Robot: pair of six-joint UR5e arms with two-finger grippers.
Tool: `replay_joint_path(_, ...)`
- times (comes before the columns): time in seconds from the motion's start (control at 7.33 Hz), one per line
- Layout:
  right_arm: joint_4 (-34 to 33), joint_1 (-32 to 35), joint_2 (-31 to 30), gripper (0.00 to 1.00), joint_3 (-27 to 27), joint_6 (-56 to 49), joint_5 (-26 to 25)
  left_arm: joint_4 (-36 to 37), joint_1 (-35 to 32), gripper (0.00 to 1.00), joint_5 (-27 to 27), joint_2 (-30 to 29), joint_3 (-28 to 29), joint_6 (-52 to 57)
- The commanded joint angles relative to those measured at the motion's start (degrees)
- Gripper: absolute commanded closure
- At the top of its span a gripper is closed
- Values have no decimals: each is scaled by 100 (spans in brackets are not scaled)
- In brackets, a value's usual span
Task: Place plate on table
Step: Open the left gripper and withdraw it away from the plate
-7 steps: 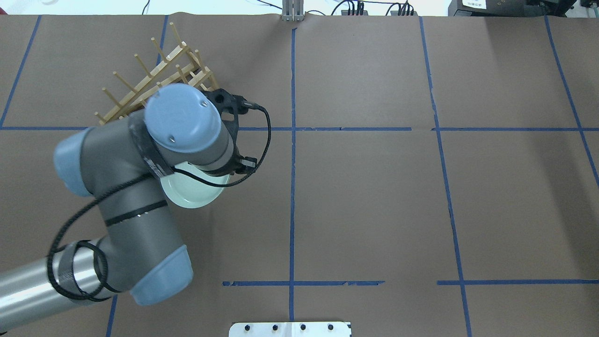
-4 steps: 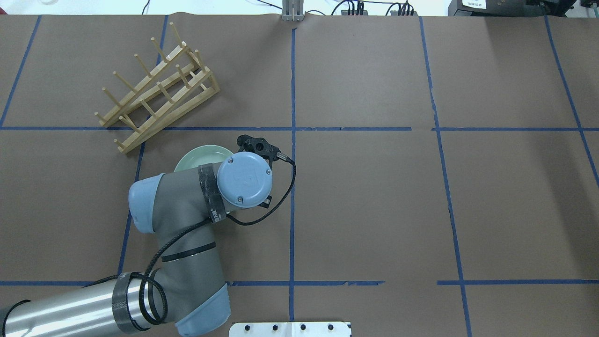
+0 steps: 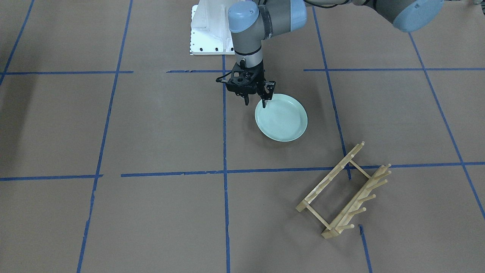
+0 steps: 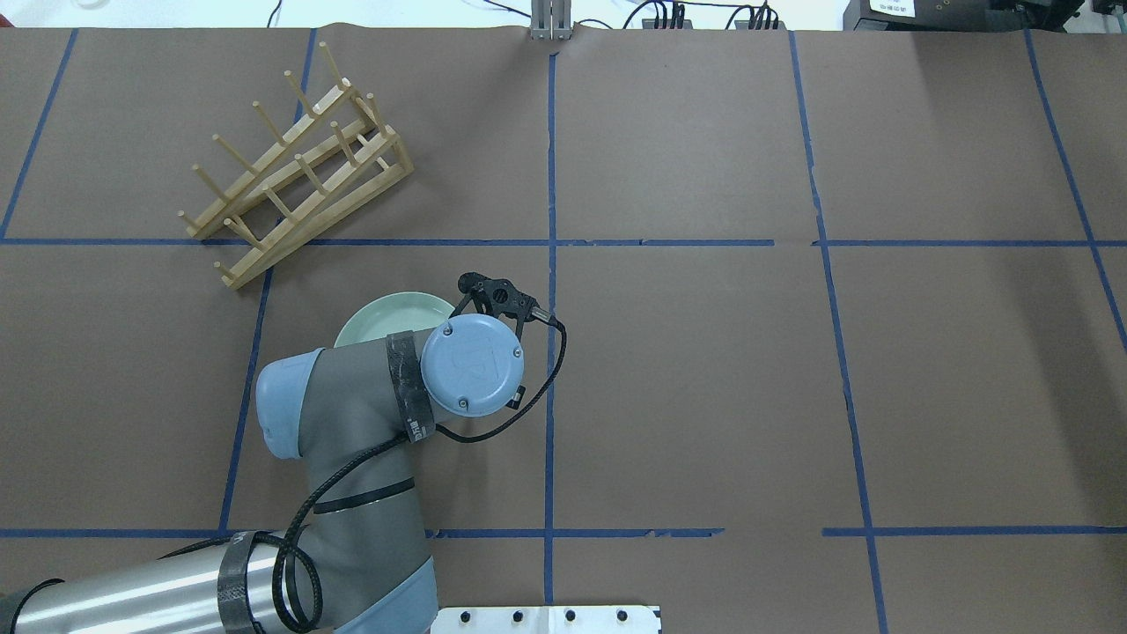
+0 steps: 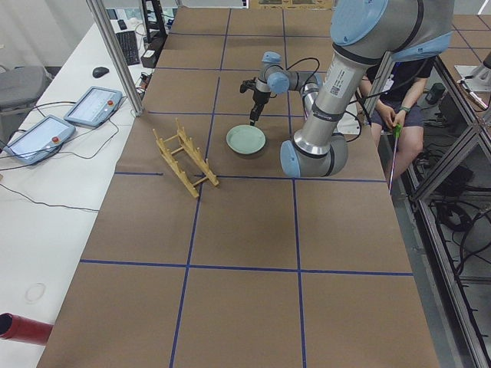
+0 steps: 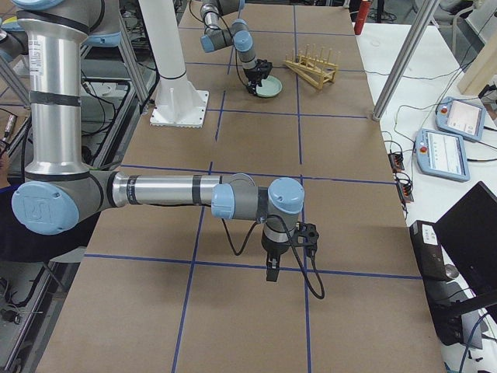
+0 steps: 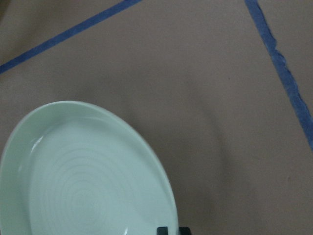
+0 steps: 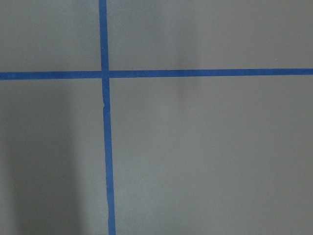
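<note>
Mint-green plate [image 3: 282, 119] looks set on the table [image 3: 151, 125], jaws of the left gripper [image 3: 255, 103] opening at its rim; right gripper [image 6: 269, 273] jaws' state cannot be told.

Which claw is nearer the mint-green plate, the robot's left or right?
Left. The left claw is at the plate's rim; the right claw hangs far off along the table.

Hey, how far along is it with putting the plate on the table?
Done: the plate is clear of the rack and looks to lie flat on the table. In hand: the left gripper is opening at its rim. Left: finish opening the gripper and lift the arm away.
</note>
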Motion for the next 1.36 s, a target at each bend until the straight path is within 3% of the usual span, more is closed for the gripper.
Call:
replay_joint_path(0.0,0,6,0,0,0,-6,0,-241,-48,0,-127,72,-749,-37)
replay_joint_path(0.41,0,-2,0,0,0,2,0,-267,-2658,0,-2889,438,-1386,93)
replay_joint_path(0.82,0,6,0,0,0,-6,0,-224,-4693,0,-3818,1675,-1381,2765)
replay_joint_path(1.09,0,-3,0,0,0,3,0,-224,-5739,0,-3960,2337,-760,4463)
replay_joint_path(1.23,0,-3,0,0,0,3,0,-293,-6310,0,-4562,2784,-208,5359)
